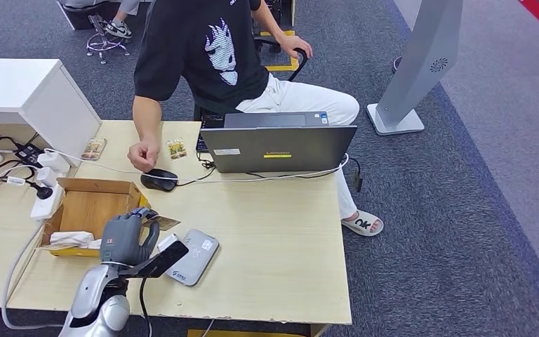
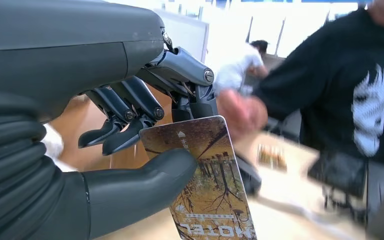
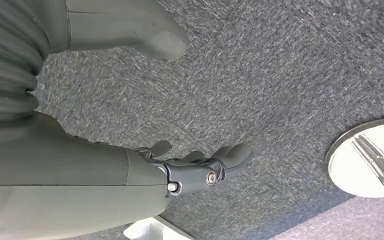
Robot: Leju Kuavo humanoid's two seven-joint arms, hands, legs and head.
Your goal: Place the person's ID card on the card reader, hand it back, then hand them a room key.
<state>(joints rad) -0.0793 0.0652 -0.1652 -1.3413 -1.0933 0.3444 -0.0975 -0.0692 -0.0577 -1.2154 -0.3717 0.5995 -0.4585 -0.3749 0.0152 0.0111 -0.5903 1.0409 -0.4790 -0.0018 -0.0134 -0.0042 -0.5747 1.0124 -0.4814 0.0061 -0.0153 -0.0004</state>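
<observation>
In the head view the left hand (image 1: 130, 239) sits at the lower left of the frame, over the front part of the wooden surface (image 1: 281, 239), just beside the right edge of an open cardboard box (image 1: 88, 207). It grasps a key card (image 2: 205, 185): the left wrist view shows the thick thumb pressed on the card's printed face, with the darker fingers (image 2: 130, 115) curled behind it. The card bears an autumn tree picture and the word HOTEL. In the head view a corner of the card (image 1: 161, 223) sticks out to the right of the fingers.

Just right of the hand lies the grey card reader (image 1: 193, 256), flat on the surface, near its front edge.

A person (image 1: 203, 49) in a black shirt sits at the top centre of the frame, behind the surface. One of their hands (image 1: 142, 156) rests loosely closed near a black mouse (image 1: 158, 180); a grey laptop (image 1: 278, 145) stands open to the right of it. Two small cards (image 1: 93, 148) (image 1: 176, 148) lie near the far edge.

The right hand (image 3: 200, 167) hangs over grey carpet (image 3: 280, 65), fingers loosely spread and holding nothing.
</observation>
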